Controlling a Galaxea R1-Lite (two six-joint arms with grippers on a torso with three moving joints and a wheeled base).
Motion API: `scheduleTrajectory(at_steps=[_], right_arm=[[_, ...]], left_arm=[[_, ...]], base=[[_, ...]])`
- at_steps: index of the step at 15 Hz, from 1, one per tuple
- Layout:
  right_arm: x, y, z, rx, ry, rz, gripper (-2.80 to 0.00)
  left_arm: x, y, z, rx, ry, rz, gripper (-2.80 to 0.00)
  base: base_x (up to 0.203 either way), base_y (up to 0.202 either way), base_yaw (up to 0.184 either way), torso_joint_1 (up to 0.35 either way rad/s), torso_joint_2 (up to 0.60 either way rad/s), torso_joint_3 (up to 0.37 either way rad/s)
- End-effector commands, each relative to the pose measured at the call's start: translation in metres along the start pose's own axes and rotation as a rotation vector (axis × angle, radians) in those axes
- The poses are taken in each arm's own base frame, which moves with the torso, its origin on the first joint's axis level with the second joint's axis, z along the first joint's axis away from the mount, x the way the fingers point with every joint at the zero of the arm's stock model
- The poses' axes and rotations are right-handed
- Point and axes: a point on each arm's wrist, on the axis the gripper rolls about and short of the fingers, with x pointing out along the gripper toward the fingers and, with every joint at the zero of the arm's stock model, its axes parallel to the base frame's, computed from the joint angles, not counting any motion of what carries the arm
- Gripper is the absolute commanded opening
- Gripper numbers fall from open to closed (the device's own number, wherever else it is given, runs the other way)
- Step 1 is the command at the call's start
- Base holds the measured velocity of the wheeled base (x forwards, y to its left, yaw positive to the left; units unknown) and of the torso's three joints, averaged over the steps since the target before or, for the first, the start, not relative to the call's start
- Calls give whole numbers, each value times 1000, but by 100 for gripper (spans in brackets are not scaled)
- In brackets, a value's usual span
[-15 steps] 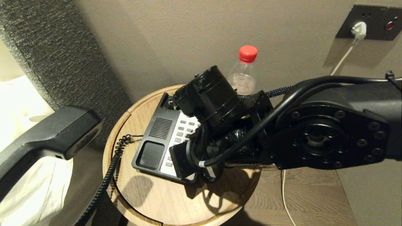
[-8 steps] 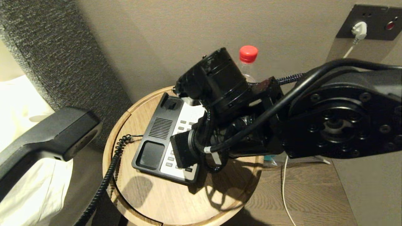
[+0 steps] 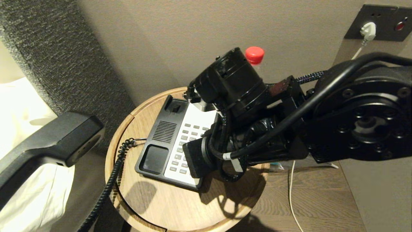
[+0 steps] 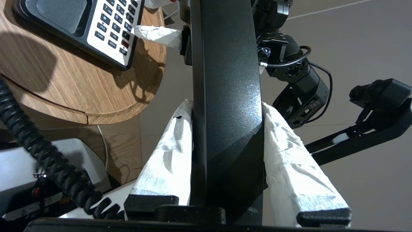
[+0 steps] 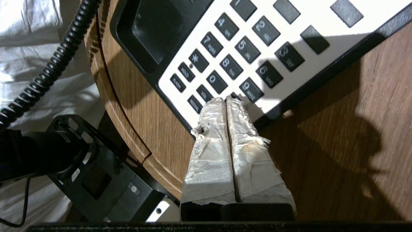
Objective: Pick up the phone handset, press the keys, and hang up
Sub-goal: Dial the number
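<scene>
Two hands share the work: left hand (image 4: 225,161) grips the handset (image 4: 225,96) off the table (image 3: 154,206) edge, freeing the keys (image 5: 231,64) for the right hand (image 5: 227,100), closed to a point.

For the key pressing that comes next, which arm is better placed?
Right. The right gripper has its fingers shut together into one tip, poised over the bottom rows of the keys. The left gripper is clamped on the phone handset, held off the table's edge.
</scene>
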Motion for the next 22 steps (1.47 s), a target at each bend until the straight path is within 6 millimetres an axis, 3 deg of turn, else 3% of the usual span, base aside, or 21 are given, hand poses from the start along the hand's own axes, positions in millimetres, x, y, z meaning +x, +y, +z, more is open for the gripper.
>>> scheduleTrajectory(at_steps=[1, 6, 22], right_arm=[[-5, -1, -1, 1, 7, -3, -280], [-3, -1, -14, -10, 79, 12, -280], [16, 1, -20, -12, 117, 14, -280]], left_arm=[[0, 0, 0, -7, 3, 0, -280], [0, 0, 0, -5, 0, -2, -280], [-2, 0, -2, -3, 9, -13, -280]], base=[[0, 0, 0, 0, 0, 0], [0, 0, 0, 0, 0, 0], [0, 0, 0, 0, 0, 0]])
